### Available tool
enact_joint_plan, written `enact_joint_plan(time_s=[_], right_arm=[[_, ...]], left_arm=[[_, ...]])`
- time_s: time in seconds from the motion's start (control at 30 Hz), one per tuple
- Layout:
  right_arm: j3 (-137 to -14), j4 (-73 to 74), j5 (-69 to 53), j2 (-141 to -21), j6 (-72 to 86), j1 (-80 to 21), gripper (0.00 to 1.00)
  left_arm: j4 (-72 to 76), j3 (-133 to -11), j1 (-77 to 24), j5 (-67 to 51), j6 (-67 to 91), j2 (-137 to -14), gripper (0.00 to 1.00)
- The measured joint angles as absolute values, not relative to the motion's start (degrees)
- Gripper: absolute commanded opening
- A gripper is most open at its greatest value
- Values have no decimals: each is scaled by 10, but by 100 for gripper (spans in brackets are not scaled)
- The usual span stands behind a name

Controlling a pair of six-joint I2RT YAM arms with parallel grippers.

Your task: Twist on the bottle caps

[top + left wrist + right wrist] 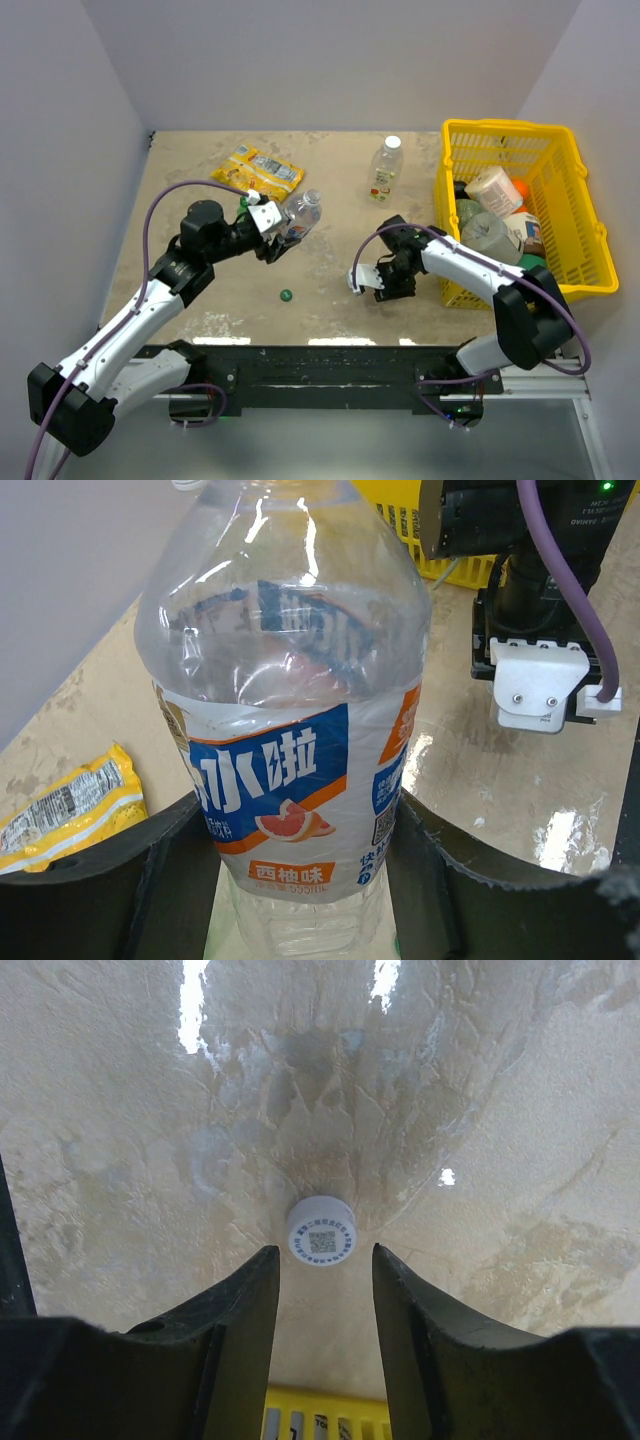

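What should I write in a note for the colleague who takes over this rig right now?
Left gripper: shut on the clear labelled bottle, held tilted above the table; its neck looks uncapped.
Right gripper: jaws open, low over the white cap lying on the table, not gripping it.
Green cap: loose on the table between the arms.
Done: the far bottle stands capped.
Left: pick up the white cap and screw it onto the held bottle, then fit the green cap; I cannot surely place its bottle.
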State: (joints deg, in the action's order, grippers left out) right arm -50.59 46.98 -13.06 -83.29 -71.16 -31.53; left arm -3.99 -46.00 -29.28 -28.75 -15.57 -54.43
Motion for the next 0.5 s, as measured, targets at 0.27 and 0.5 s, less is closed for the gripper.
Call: enact_joint_plan(time_s=[0.27, 0.5], right_arm=[[-506, 469, -130, -850, -726, -307, 50], [-500, 458, -130, -850, -735, -307, 49]], left_arm=[[-40, -460, -292, -289, -156, -544, 0], [-40, -460, -290, -290, -155, -544, 0]])
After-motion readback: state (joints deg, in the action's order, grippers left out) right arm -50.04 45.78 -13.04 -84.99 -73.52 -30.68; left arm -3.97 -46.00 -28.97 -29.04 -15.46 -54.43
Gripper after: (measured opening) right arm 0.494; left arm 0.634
